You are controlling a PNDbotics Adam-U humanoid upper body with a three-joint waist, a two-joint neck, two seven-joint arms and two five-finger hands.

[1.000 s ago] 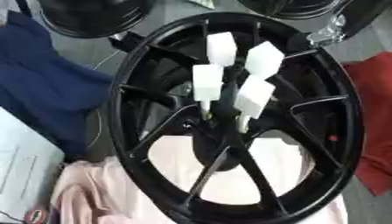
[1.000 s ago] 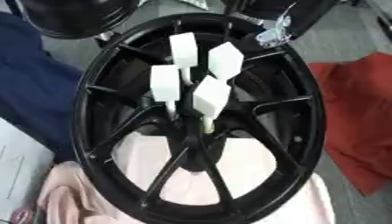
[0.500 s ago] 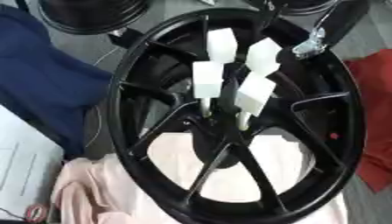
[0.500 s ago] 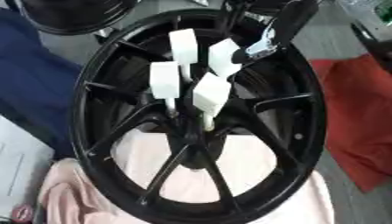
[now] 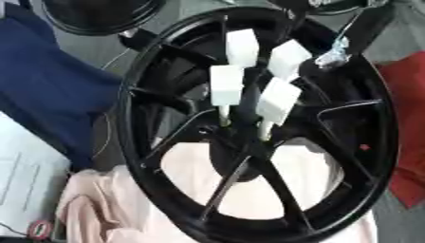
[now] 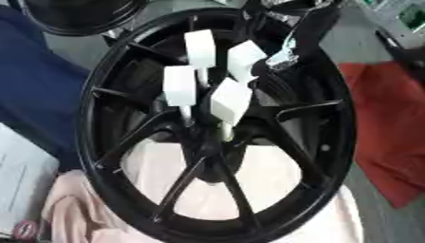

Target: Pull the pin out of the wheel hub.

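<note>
So, left eye view first: a big black spoked alloy wheel [image 5: 249, 128] lies flat and fills most of the picture, sitting on a pale pink cloth [image 5: 108, 213] that shows through the gaps between the spokes. Four white block-headed pins [image 5: 226, 85] stand up out of the dark hub [image 5: 236, 142] in the middle, each on a thin pale stem, bunched close together. A dark blue cloth [image 5: 50, 90] is on the left, a red cloth [image 5: 407, 118] on the right past the rim, and part of another black wheel [image 5: 99, 14] sits at the top left. The right robot hand [image 5: 336, 50] comes in from the upper right corner, a dark arm with a silvery tip hovering just beside the upper right pin and over the rim. Can't tell whether it's spread or curled from here, and I can't tell if it touches that pin.

Right eye view: same deal, slightly shifted. The silvery tip of the right robot hand [image 6: 284, 54] is right next to the upper right white block [image 6: 245, 59]; contact is still unclear. The other three pins stand clear of it, all still seated in the hub. A bit of grey table [image 6: 374, 223] shows at the lower right. Left robot hand doesn't show in either view.
</note>
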